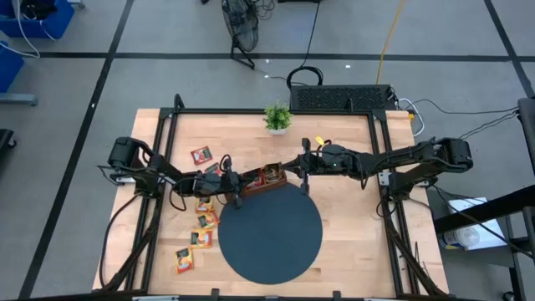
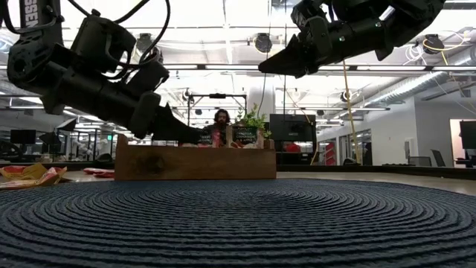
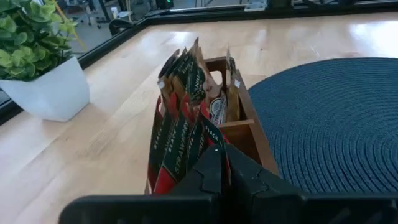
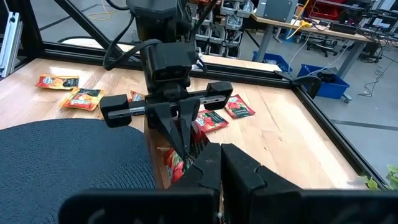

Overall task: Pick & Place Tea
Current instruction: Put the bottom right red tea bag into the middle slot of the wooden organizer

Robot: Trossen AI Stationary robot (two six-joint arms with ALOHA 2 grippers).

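Your left gripper (image 3: 219,163) hangs jaws closed over the red tea sachets (image 3: 180,118) standing upright in the end compartment of the wooden tray (image 3: 249,134), its tips right at their tops. Loose sachets (image 1: 199,226) lie on the bench (image 1: 351,213) beside the dark mat (image 1: 272,234). Your right gripper (image 4: 214,163) hovers above the tray, jaws closed, empty.

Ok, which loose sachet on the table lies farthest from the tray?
The yellow-orange sachet at the far end of the row left of the mat, lowest in the overhead view. All others lie closer to the tray.
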